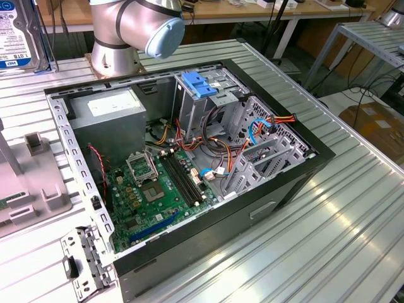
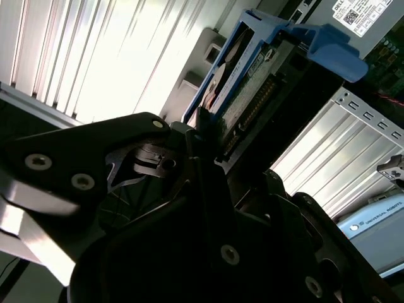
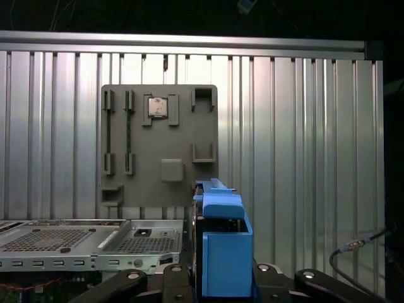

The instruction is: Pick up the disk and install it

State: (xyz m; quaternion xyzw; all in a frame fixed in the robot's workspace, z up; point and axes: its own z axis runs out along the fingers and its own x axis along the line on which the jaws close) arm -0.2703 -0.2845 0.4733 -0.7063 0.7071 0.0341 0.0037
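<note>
While my jaws pinch the disk [image 3: 224, 252] by its blue rails above the bench [image 3: 303, 158], pickup looks done; seating it in the open computer case [image 1: 208, 246] remains.

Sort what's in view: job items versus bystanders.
Job: disk, held in the claw; drive cage with blue latch; open computer case.
Lying about: grey fixture plate; chip on it; power supply; motherboard.
</note>
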